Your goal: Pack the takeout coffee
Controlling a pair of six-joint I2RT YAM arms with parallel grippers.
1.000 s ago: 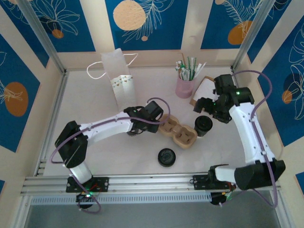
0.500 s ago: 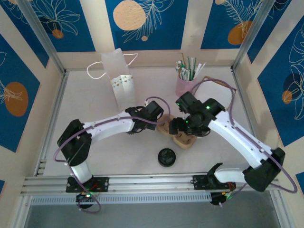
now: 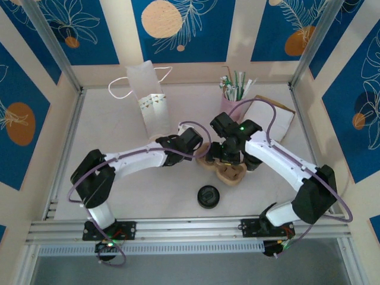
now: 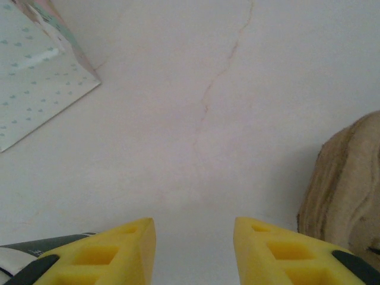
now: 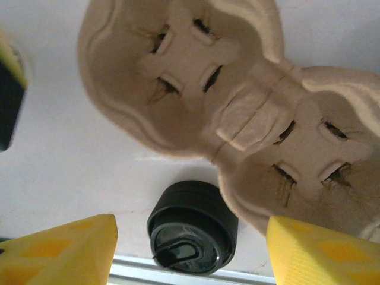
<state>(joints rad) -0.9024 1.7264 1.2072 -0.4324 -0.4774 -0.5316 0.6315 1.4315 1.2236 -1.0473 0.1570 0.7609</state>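
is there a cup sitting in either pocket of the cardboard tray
No, in the right wrist view both pockets of the cardboard tray show bare slotted bottoms with nothing standing in them.

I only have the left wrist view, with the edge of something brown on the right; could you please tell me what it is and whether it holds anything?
Observer: It is a cardboard cup carrier with two wells, and the right wrist view shows both wells empty.
Operator: Thank you. Where is the other arm working?
Observer: The right tool hangs open over that carrier, with nothing between its fingers.
Operator: Is there a lid anywhere?
Observer: Yes, a black lid is on a cup standing on the near side of the carrier, toward the arm bases and apart from it.
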